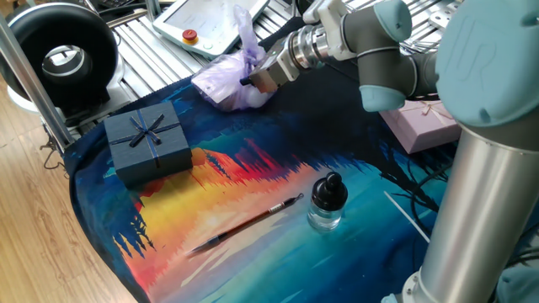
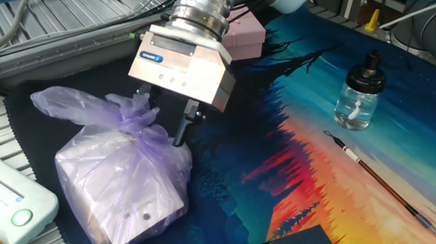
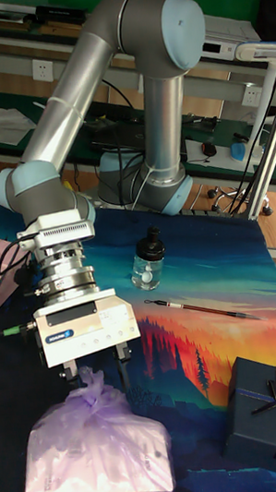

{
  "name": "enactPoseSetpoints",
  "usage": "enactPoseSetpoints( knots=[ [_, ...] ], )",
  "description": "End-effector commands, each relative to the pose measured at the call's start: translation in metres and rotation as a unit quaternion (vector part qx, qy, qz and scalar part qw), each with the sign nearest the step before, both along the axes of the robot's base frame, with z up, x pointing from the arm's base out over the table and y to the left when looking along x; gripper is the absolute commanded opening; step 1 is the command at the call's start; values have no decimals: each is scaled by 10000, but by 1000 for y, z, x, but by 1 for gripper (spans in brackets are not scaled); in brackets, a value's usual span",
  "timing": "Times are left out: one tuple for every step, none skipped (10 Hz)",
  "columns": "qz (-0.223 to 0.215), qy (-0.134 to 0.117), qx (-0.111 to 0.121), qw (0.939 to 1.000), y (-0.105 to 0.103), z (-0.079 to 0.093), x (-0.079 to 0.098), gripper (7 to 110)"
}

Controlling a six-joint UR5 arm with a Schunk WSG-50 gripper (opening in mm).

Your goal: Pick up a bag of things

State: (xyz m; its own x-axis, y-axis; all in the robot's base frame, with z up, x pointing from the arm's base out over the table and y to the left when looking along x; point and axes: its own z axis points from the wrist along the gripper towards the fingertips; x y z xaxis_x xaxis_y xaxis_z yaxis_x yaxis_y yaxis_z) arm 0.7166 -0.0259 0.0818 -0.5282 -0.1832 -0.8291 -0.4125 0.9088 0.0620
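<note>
The bag of things (image 2: 124, 187) is a pale lilac, wrinkled plastic bag lying on the dark mat edge, with its twisted neck (image 2: 139, 119) pointing up. It also shows at the back of the mat (image 1: 227, 84) and low in the tall view (image 3: 92, 456). My gripper (image 2: 160, 114) hangs right over the neck, open, with one finger (image 2: 181, 129) on each side of the twist. The other finger is partly hidden behind the loose plastic. In the tall view the gripper (image 3: 97, 373) straddles the knot. The bag rests on the mat.
A dark blue box with a bow (image 1: 147, 141) stands on the painted mat's left. A pink box (image 1: 425, 122) lies behind the arm. An ink bottle (image 1: 327, 202) and a brush (image 1: 248, 223) lie mid-mat. A white pendant (image 2: 6, 208) sits beside the bag.
</note>
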Motion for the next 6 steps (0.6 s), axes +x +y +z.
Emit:
enactPoseSetpoints(
  knots=[
    [70, -258, 88, 9996, 2, 6, 8, 66],
    [26, -283, 110, 9995, 1, 7, 10, 66],
    [21, -328, 149, 9993, 3, 8, 13, 66],
    [40, -382, 151, 9991, 4, 9, 15, 66],
    [17, -391, 100, 9992, 0, 10, 16, 66],
    [60, -453, 72, 9989, -1, 13, 16, 66]
  ],
)
